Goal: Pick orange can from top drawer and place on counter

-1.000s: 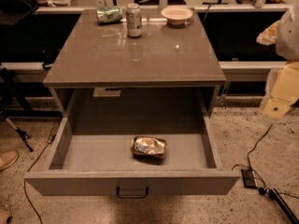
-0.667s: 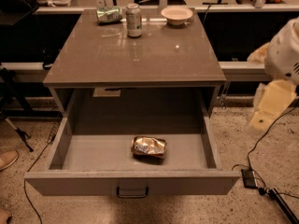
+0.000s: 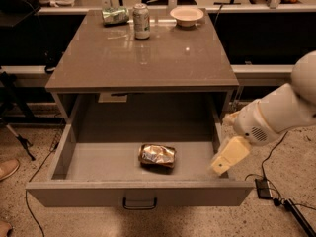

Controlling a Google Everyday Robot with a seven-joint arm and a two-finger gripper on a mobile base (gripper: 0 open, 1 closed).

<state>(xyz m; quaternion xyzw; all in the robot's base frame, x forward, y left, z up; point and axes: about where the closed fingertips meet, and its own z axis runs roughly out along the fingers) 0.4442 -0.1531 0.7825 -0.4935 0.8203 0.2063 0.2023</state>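
The orange can (image 3: 157, 155) lies on its side, dented, in the middle of the open top drawer (image 3: 138, 193), near its front. The drawer is pulled fully out below the counter (image 3: 143, 58). My gripper (image 3: 226, 159) hangs at the end of the white arm over the drawer's right wall, to the right of the can and apart from it. It holds nothing that shows.
At the counter's back stand an upright silver-green can (image 3: 141, 20), a green-labelled can on its side (image 3: 114, 16) and a white bowl (image 3: 186, 15). A cable and a plug (image 3: 263, 187) lie on the floor at the right. A shoe (image 3: 7, 168) shows at the left.
The arm has come in from the right edge and down to the left; the gripper now reaches the drawer's right wall. The can has not moved.
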